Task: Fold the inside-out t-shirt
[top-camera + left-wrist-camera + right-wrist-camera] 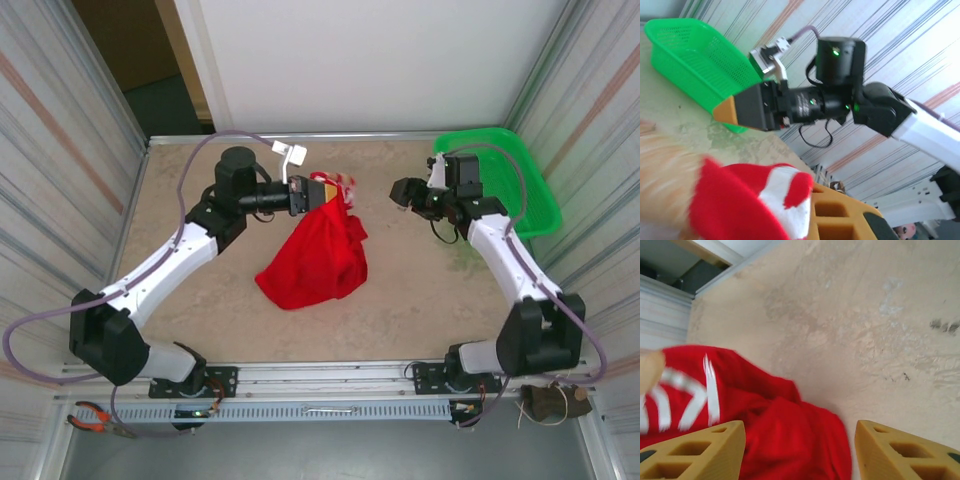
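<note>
Top external: beige table (420, 310) with the red t-shirt (315, 262) near its middle, a little left of centre. One end of the shirt is raised and the rest drapes in a bunched cone down to the table surface. Green basket (525, 190) sits at the far right corner, beside the right arm. Left gripper (328, 192) pinches the raised top of the shirt, where red-and-white print bunches out; its fingers are pressed together on the cloth. Right gripper (402, 190) hangs lower than it, apart from the shirt, with bare table between them. From above its finger spread is hard to judge. The right wrist view settles that: the two yellow fingers (695, 452) stand wide apart with nothing gripped, the shirt lies beyond them to the left with white stripes of print showing, and bare table is to the right. The left wrist view gives the opposite angle: the right gripper side-on in front of the basket, and a red-and-white fold bunched against the left arm's own yellow finger (840, 215). Pliers (95, 418) with orange handles lie by the left base.
</note>
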Robot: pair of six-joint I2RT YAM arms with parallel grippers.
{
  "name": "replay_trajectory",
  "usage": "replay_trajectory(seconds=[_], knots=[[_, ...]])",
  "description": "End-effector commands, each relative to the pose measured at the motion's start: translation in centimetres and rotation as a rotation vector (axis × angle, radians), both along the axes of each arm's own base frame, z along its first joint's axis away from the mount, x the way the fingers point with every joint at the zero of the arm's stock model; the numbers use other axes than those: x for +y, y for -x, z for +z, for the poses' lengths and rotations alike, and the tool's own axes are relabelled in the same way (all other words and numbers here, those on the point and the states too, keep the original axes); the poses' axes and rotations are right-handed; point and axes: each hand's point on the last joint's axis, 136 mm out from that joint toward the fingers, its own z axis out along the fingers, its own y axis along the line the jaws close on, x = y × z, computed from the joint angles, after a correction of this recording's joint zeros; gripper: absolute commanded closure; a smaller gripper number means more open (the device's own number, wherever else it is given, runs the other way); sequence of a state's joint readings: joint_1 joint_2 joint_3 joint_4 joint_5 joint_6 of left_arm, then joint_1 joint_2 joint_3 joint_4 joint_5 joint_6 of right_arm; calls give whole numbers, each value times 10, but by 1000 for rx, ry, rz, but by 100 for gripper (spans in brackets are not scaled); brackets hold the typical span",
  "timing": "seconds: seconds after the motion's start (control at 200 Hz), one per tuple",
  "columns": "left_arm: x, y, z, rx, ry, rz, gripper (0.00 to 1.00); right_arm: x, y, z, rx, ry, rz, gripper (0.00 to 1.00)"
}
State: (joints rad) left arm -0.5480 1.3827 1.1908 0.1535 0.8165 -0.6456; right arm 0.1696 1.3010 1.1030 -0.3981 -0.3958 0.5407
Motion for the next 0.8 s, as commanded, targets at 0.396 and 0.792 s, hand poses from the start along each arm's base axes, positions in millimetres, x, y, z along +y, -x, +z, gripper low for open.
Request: replay_trajectory(seconds=[0.396, 0.792], knots=[[3, 20, 45, -64, 126, -116, 100, 68, 54, 45, -190, -43, 142, 27], [44, -1, -24, 50, 58, 52, 100, 107, 63, -77, 46, 37, 185, 55]])
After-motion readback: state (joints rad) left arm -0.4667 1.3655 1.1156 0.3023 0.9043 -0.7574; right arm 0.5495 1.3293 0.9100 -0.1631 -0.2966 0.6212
